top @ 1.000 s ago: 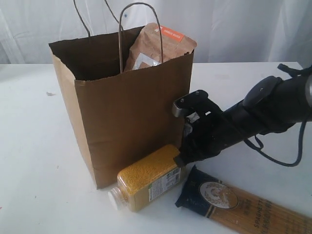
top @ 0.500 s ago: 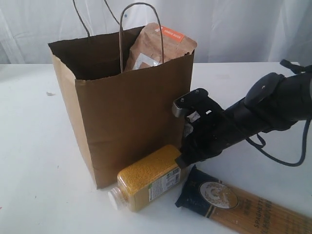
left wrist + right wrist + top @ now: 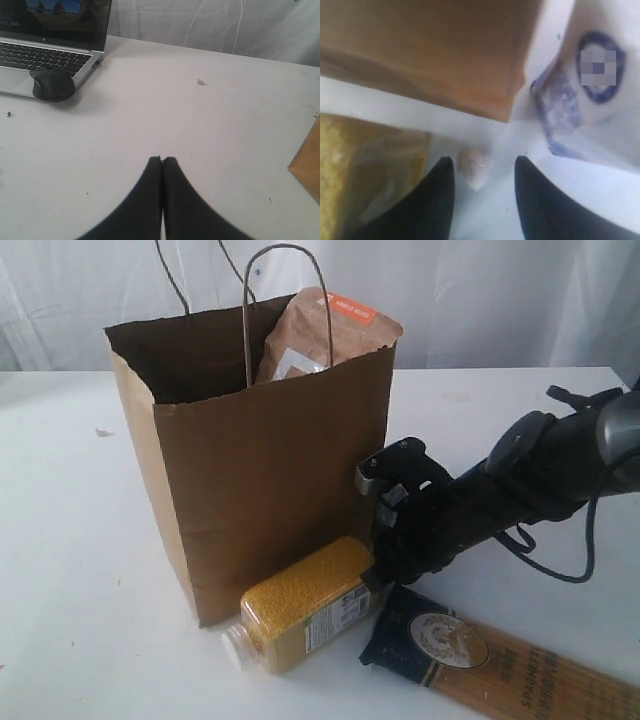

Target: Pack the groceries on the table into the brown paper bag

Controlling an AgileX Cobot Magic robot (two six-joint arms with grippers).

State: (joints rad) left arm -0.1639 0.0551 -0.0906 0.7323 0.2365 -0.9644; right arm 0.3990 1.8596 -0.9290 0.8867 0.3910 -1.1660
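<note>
Grocery packing scene on a white table [image 3: 70,540]. A tall brown paper bag [image 3: 270,490] stands left of centre in the exterior view, with a brown pouch with orange label [image 3: 322,335] poking out of its open top. At lower centre a yellow-grain bottle [image 3: 300,605] lies on its side close against the bag's foot. A long spaghetti pack [image 3: 500,660] stretches toward the lower right corner. The right gripper [image 3: 380,560] hangs low between bag, bottle and pack, its fingers parted a little way and gripping nothing. The left gripper [image 3: 163,161], seen only by its wrist camera, has its fingers pressed together above the tabletop, holding nothing.
</note>
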